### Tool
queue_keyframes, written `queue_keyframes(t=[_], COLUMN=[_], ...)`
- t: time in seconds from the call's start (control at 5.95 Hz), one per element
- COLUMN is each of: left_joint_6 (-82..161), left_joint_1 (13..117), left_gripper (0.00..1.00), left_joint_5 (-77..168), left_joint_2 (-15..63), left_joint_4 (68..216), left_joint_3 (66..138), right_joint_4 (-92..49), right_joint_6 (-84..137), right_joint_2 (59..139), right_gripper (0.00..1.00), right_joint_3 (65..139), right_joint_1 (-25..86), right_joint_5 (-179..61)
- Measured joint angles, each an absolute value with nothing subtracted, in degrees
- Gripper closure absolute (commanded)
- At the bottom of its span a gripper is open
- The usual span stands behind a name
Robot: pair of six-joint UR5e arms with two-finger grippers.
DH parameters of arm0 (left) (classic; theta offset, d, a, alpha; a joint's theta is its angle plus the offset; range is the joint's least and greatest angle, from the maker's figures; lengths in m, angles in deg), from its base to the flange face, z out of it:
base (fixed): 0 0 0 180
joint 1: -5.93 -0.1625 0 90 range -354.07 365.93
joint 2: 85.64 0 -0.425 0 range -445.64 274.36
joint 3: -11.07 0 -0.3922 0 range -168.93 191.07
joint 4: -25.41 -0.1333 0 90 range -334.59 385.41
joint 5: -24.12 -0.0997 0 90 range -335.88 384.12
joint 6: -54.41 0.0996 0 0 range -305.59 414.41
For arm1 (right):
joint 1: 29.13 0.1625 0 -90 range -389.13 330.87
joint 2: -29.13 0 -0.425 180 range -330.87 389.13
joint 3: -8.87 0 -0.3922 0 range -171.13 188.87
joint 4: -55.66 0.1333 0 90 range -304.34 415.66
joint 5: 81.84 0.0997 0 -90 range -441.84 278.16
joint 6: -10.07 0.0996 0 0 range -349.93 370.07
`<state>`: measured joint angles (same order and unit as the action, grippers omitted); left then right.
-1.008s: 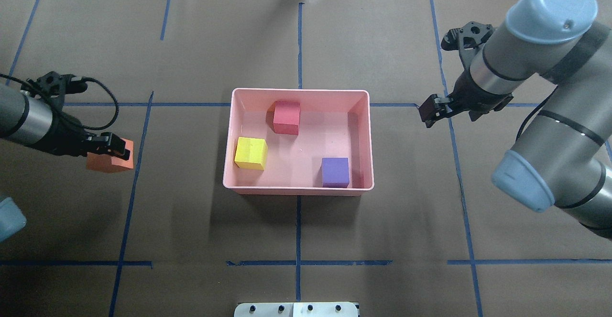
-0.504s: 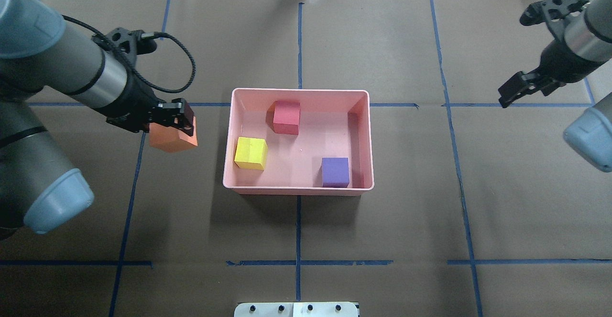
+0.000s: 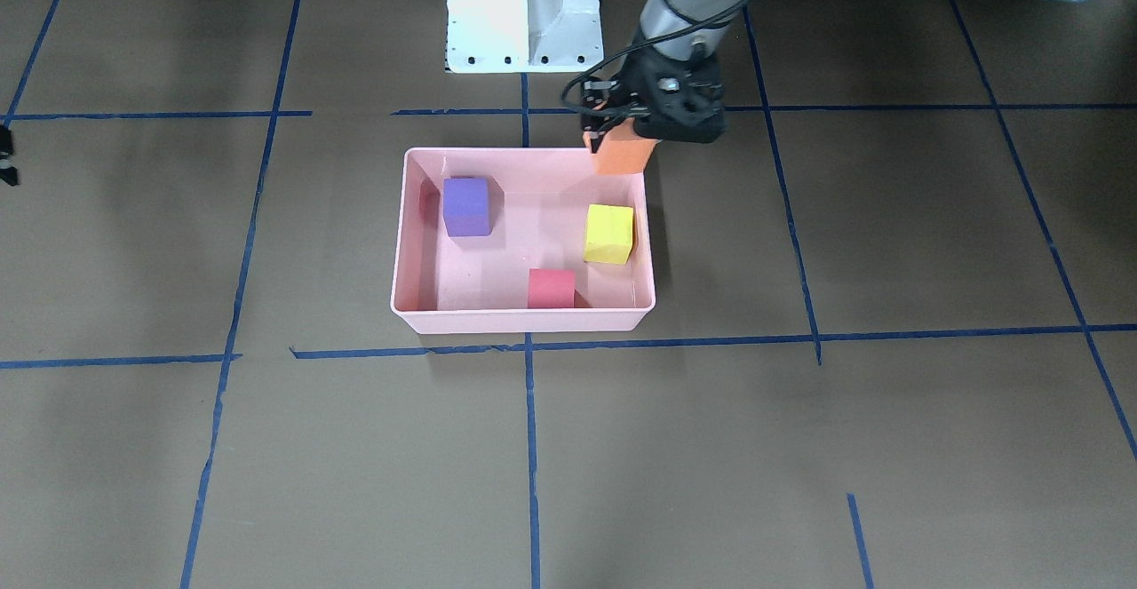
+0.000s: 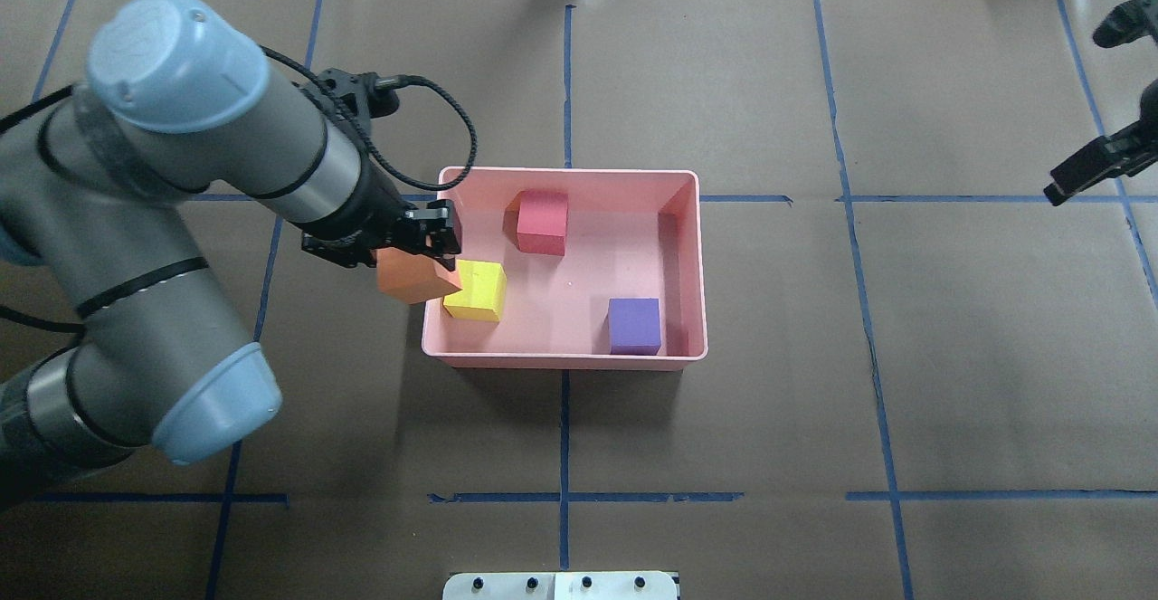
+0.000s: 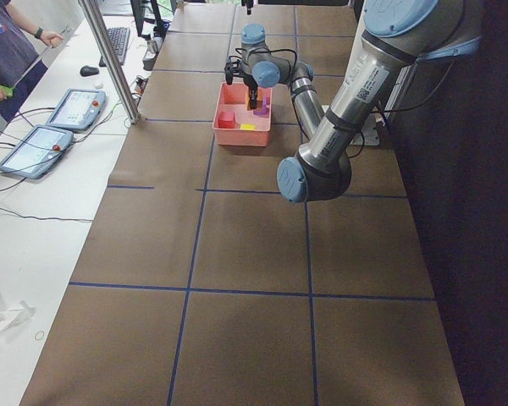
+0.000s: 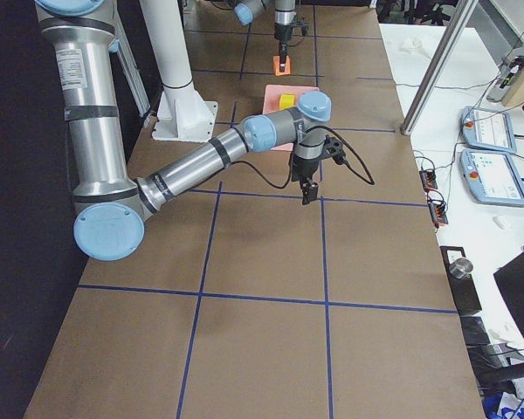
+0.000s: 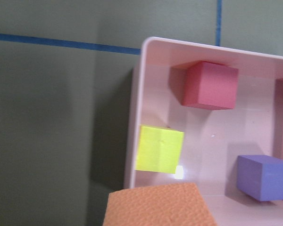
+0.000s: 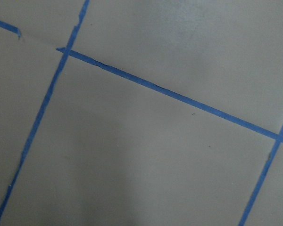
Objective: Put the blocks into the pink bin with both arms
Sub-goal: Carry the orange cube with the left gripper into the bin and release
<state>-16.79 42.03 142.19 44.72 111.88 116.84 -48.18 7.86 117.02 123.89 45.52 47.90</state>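
Observation:
My left gripper [image 4: 432,240] is shut on the orange block [image 4: 414,276] and holds it in the air over the left rim of the pink bin [image 4: 565,171], beside the yellow block [image 4: 474,290]. The red block [image 4: 543,222] and the purple block [image 4: 634,325] also lie in the bin. In the front-facing view the left gripper [image 3: 632,123] holds the orange block [image 3: 622,154] over the bin's [image 3: 524,152] far right corner. The left wrist view shows the orange block [image 7: 158,206] above the bin wall [image 7: 136,117]. My right gripper [image 4: 1077,175] hangs at the table's far right, seen edge-on; it is open.
Brown paper with blue tape lines [image 4: 565,419] covers the table. The white pedestal base [image 3: 524,11] stands behind the bin. The right wrist view shows only paper and tape [image 8: 170,92]. Operator tablets [image 5: 46,135] lie on a side table.
My left arm has carried the orange block rightward from the table's left to the bin's left rim. My right arm has drawn back from the bin to the far right edge.

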Motion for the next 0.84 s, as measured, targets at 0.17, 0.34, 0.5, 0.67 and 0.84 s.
queue_keyframes(t=[0.17, 0.34, 0.5, 0.67, 0.84], left_joint_6=[-16.9, -16.6, -14.0, -9.5, -2.8], left_joint_1=[41.1, 40.5, 40.6, 41.6, 44.3], left_gripper=[0.00, 0.00, 0.00, 0.00, 0.00], left_joint_5=[141.1, 140.3, 140.8, 142.2, 144.4], left_joint_2=[48.8, 50.8, 50.6, 48.2, 44.2], left_joint_4=[112.0, 112.1, 111.9, 111.6, 110.4], left_joint_3=[112.4, 110.3, 110.5, 112.5, 115.2], right_joint_4=[-48.1, -48.0, -48.0, -48.0, -48.0], right_joint_6=[3.5, 1.1, -1.2, -3.0, -3.7], right_joint_2=[119.8, 121.8, 123.6, 125.2, 126.5], right_gripper=[0.00, 0.00, 0.00, 0.00, 0.00], right_joint_3=[123.9, 123.9, 124.0, 124.0, 123.9], right_joint_1=[48.3, 50.1, 52.0, 54.0, 55.4], right_joint_5=[48.1, 48.1, 48.2, 48.2, 48.1])
